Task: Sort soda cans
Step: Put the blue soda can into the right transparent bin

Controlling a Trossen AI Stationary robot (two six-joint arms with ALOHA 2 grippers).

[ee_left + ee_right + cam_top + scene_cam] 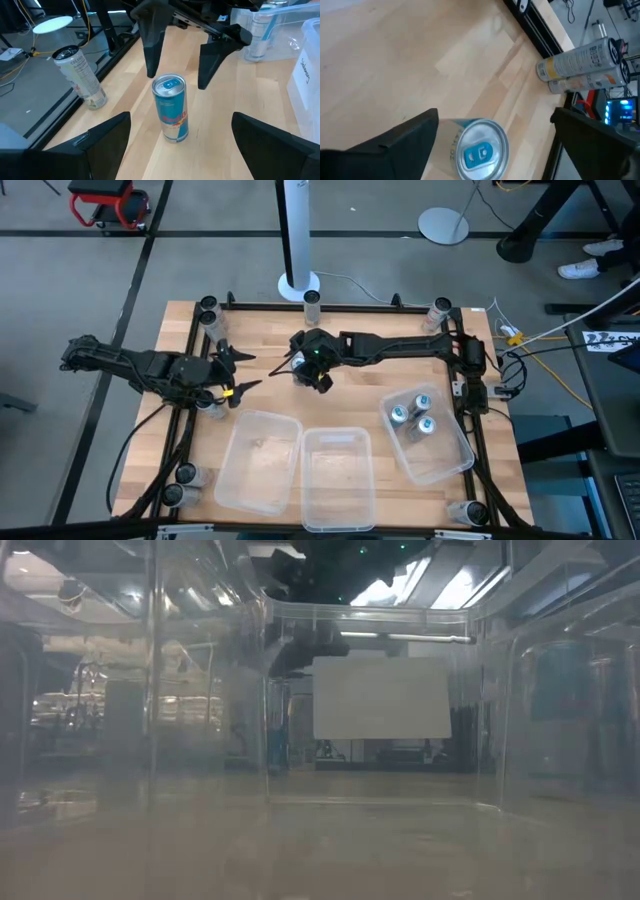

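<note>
A blue-and-silver soda can [171, 107] stands upright on the wooden table near its middle; it also shows in the right wrist view [479, 149]. My right gripper [308, 372] is open above it, pointing down, one finger on either side of the can's top without touching it. My left gripper [254, 370] is open and empty, level, to the left of the can and facing it. Three silver-topped cans [412, 415] stand in the right clear bin [445, 460].
Two clear bins [258, 462] [338, 478] sit at the near edge, left and middle. Cans stand along the table's black frame: far edge [312, 300], far corners [208, 306] [440, 308], near corners [180, 480] [466, 512]. A pale can [80, 77] stands by the frame.
</note>
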